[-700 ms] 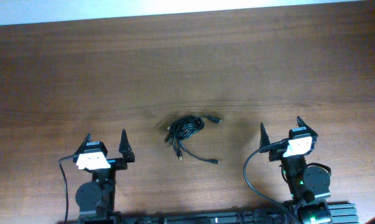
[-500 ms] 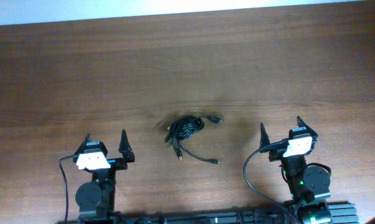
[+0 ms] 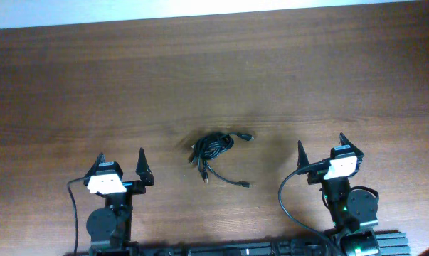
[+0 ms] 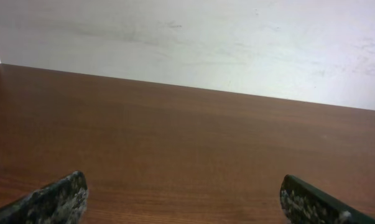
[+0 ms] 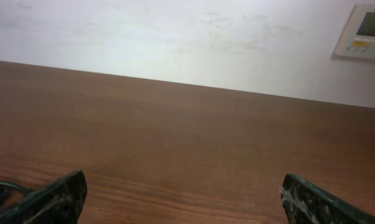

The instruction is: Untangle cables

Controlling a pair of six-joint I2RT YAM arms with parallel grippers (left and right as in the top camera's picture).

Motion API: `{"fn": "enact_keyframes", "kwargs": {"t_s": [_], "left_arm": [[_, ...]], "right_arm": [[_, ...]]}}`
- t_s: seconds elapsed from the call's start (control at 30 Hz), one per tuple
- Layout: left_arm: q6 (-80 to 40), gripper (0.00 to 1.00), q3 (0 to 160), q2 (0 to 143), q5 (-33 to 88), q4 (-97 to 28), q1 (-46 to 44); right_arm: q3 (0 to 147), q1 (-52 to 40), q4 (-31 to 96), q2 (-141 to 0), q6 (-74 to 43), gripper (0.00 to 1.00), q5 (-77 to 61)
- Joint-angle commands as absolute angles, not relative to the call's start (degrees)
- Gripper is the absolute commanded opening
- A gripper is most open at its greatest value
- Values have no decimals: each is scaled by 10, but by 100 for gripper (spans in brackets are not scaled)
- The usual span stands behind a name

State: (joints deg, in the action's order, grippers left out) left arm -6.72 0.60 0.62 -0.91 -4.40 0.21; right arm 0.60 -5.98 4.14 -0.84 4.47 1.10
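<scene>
One tangle of cables [image 3: 213,148] on table [image 3: 93,85]

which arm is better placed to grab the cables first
Probably right, narrowly: loose plug ends of the cables trail toward the right gripper. Both it and the left gripper are open, similarly distant.

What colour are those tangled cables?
The cables are black, clearest in the overhead view.

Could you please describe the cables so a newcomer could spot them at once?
On the brown wooden table, look between the left gripper and the right gripper. The cables lie there as a small black coil with plug ends trailing, thinner than the wires fixed to the arms.
</scene>
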Motion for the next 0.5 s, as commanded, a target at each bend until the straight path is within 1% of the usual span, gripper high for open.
{"fn": "enact_keyframes", "kwargs": {"t_s": [0.0, 0.47], "left_arm": [[-68, 100, 5, 4, -13, -48, 6], [-68, 99, 5, 4, -13, -48, 6]], "right_arm": [[3, -56, 45, -4, 42, 99, 22], [3, -56, 46, -4, 42, 99, 22]]}}
